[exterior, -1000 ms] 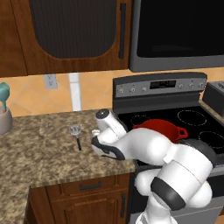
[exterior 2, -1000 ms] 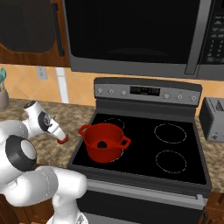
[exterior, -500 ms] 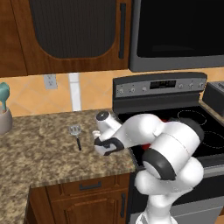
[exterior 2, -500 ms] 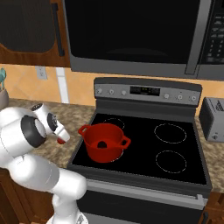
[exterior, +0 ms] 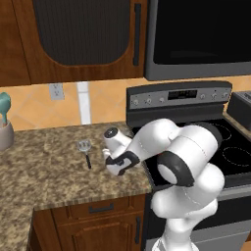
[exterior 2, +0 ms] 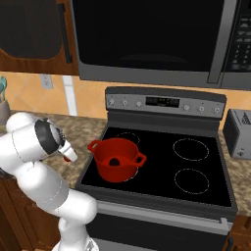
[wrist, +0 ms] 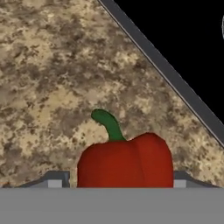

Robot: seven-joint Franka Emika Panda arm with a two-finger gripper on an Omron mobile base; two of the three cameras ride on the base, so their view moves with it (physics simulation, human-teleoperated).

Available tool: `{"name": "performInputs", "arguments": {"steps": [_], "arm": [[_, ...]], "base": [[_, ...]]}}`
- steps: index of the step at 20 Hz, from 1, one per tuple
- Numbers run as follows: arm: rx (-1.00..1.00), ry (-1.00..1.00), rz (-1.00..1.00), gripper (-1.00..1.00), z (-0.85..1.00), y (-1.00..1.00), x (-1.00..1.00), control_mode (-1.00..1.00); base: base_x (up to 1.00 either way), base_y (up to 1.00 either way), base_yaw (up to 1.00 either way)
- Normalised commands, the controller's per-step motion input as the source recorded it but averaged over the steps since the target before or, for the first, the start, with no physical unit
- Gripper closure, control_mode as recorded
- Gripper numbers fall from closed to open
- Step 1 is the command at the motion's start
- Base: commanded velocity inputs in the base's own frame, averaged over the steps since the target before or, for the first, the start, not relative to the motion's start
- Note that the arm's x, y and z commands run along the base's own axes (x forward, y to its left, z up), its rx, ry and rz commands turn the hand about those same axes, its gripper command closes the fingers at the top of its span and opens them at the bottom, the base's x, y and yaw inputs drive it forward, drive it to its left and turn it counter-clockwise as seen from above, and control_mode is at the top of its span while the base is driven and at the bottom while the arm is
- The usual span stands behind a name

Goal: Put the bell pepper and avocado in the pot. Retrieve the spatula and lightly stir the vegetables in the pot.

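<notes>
The red bell pepper [wrist: 126, 164] with its green stem sits on the granite counter, between my fingertips [wrist: 56, 180]. My gripper [wrist: 118, 181] is open around the pepper's sides. In the left base view the gripper [exterior: 119, 165] points down at the counter beside the stove's left edge. The spatula [exterior: 86, 149], with its silver head and dark handle, lies on the counter left of the hand. The red pot [exterior 2: 116, 158] stands on the stove's front left burner, right of my arm. The dark avocado [exterior 2: 114, 162] lies inside it.
A beige holder [exterior: 5, 135] with a teal-handled utensil stands at the counter's far left. The black stove top [exterior 2: 196, 171] lies to the right of the pot, with a toaster [exterior 2: 239, 133] beyond it. Wood cabinets and a microwave hang overhead.
The arm's elbow has shifted while the hand stayed above the pepper. The jaws are still open around the pepper's sides.
</notes>
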Motion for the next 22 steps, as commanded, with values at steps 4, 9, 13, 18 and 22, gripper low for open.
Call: {"name": "performInputs", "arguments": {"steps": [4,9,13,18,22], "arm": [[0.05,-0.08,-0.01,1.0,0.53,-0.01,-0.54,-1.0],[0.19,-0.07,0.0,1.0,1.0,-0.02,-0.99,-1.0],[0.19,0.0,0.0,1.0,1.0,-0.15,-0.89,-1.0],[0.08,0.0,-0.01,1.0,1.0,-0.65,-0.76,-1.0],[0.0,0.0,-0.04,1.0,0.96,-0.94,-0.29,-1.0]], "base": [[0.0,0.0,0.0],[0.0,0.0,0.0],[0.0,0.0,0.0],[0.0,0.0,0.0],[0.0,0.0,0.0]]}}
